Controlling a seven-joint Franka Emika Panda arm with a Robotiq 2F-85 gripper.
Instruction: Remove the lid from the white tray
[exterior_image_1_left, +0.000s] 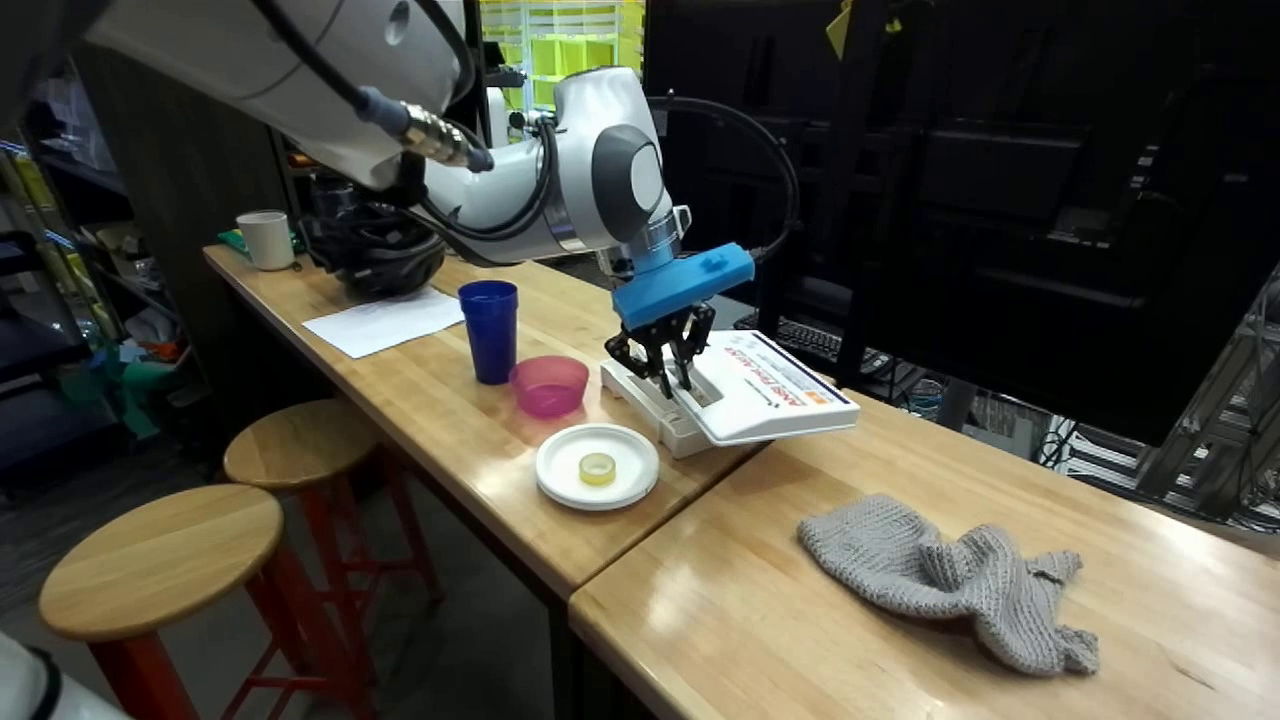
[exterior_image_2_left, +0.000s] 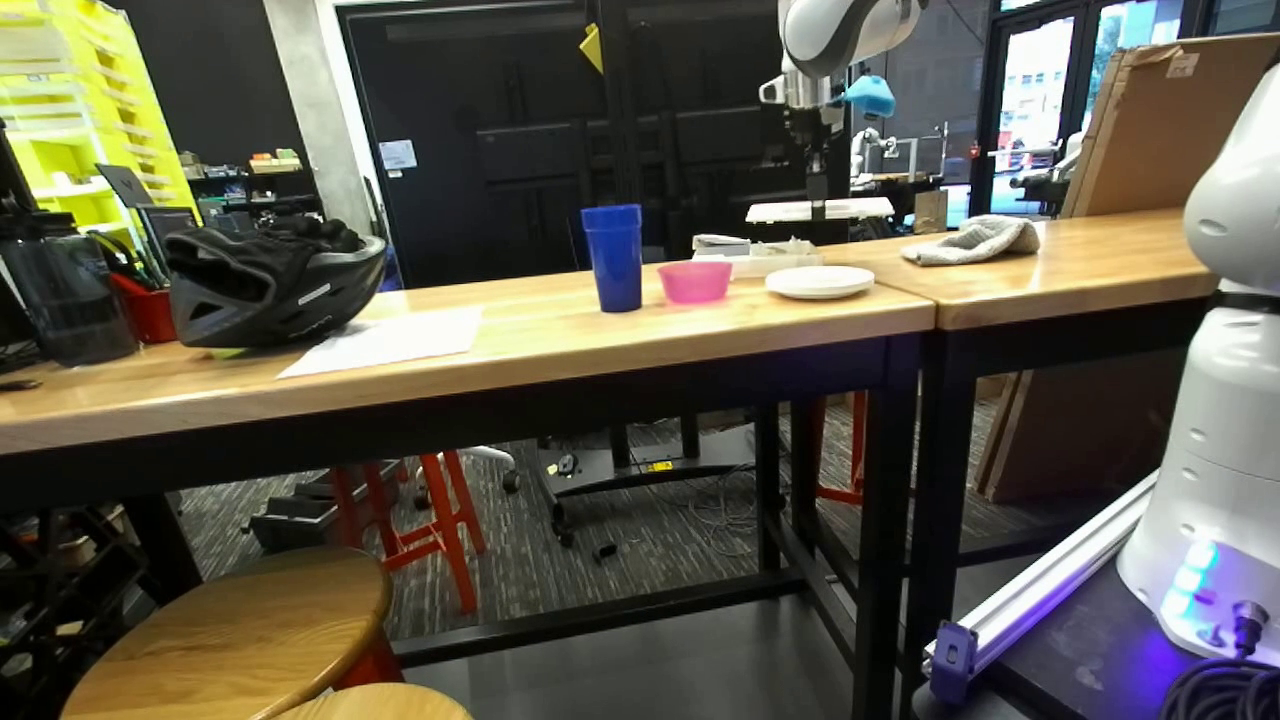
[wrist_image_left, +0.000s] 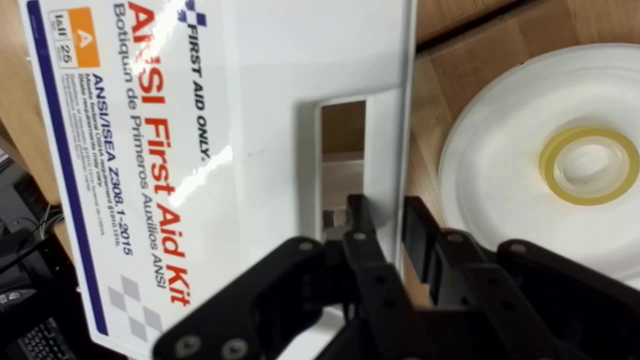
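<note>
My gripper (wrist_image_left: 386, 214) clamps the lid (exterior_image_1_left: 765, 385) by its handle; I hold it above and partly right of the tray (exterior_image_1_left: 688, 441).

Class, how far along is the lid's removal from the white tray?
Done: the First Aid Kit lid is off; in an exterior view it shows clear of the white tray. In hand: the gripper holds the lid aloft by its handle strip. Left: probably setting it down; it hangs in the air.
</note>
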